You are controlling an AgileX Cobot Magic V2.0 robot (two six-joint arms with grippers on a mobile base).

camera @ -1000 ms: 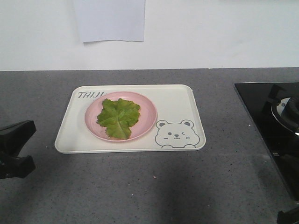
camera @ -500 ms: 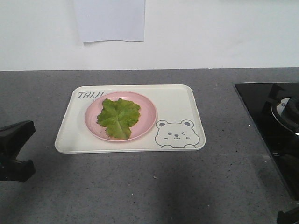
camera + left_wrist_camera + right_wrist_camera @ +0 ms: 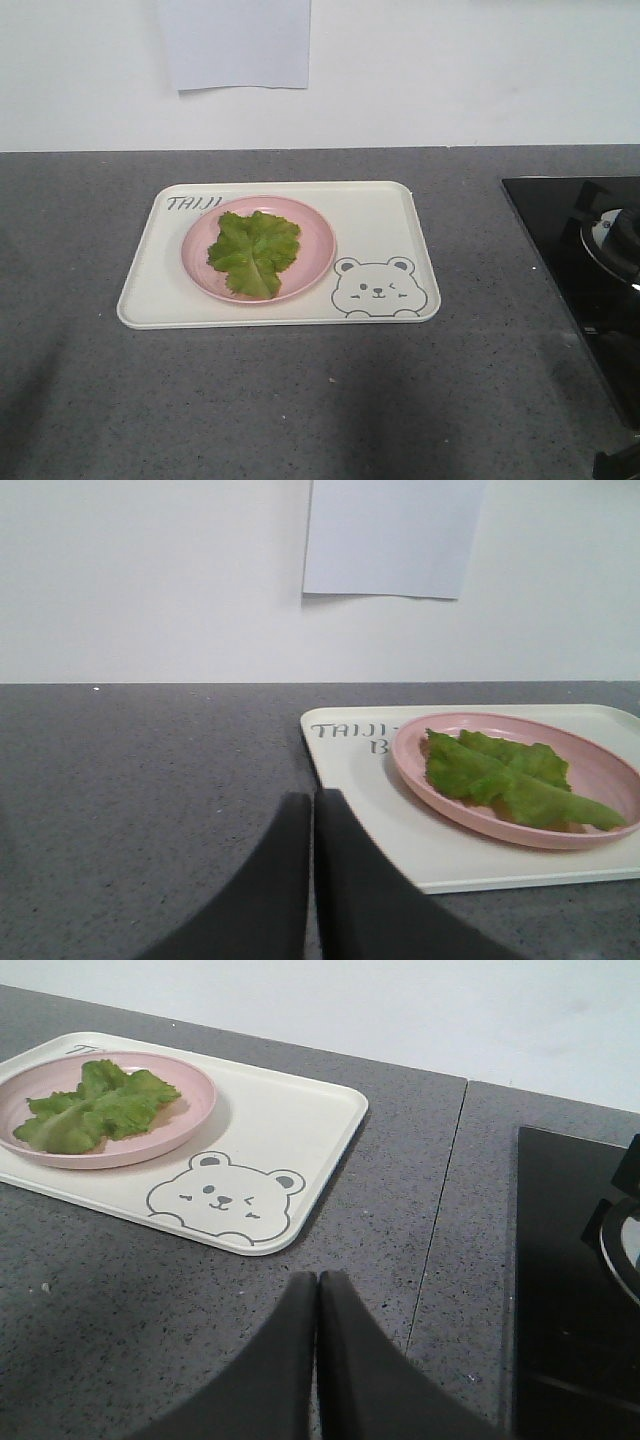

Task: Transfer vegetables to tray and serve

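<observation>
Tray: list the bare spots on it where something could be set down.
On the tray, free: the back-right stretch right of the pink plate, above the bear drawing. Thin strip along the left rim. Crowded: left-centre, filled by the plate holding the lettuce.

The front view looks down across the counter [image 3: 300, 400] toward the wall [image 3: 450, 70]. Both wrist views sit low and close, flanking the tray [image 3: 370, 810], which all three share.

Ruffled green lettuce leaf [image 3: 253, 253] seemingly flat on pink plate [image 3: 315, 235], cream bear-print tray [image 3: 375, 215] beneath
</observation>
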